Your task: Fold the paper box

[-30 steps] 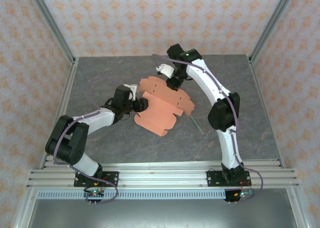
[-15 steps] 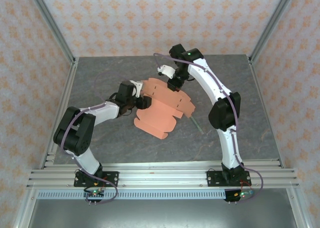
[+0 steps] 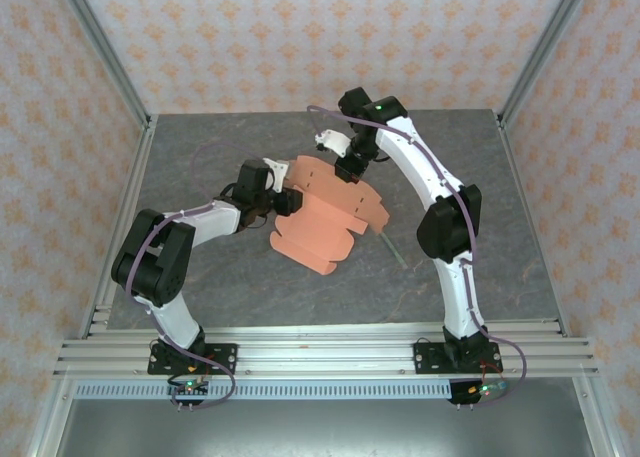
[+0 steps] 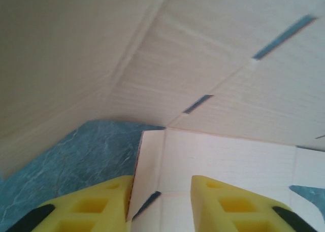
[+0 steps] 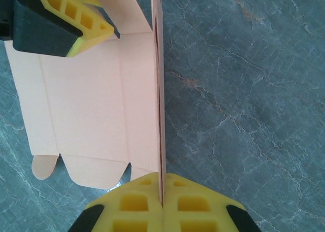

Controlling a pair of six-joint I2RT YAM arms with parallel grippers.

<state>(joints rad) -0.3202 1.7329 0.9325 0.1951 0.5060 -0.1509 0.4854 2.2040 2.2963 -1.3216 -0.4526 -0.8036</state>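
The paper box (image 3: 322,222) is a salmon-orange die-cut sheet, partly creased, lying mid-table with its far panel raised. My right gripper (image 3: 347,167) holds that far edge; in the right wrist view the gripper (image 5: 162,177) is shut on the upright card (image 5: 101,100), which stands edge-on between the pads. My left gripper (image 3: 285,202) is at the sheet's left side. In the left wrist view the gripper (image 4: 162,180) has its yellow fingers (image 4: 96,206) apart. A small side flap (image 4: 147,161) leans against the left one, and pale card (image 4: 213,79) rises above.
A thin grey stick (image 3: 392,247) lies on the grey marbled table (image 3: 200,277) just right of the sheet. Aluminium posts (image 3: 105,57) and patterned walls close in the sides and back. The rail (image 3: 320,355) with both arm bases runs along the near edge.
My left gripper has moved a little farther in and up against the sheet's left side, and its fingers have narrowed. The sheet's near part shifted slightly. The right gripper has held still.
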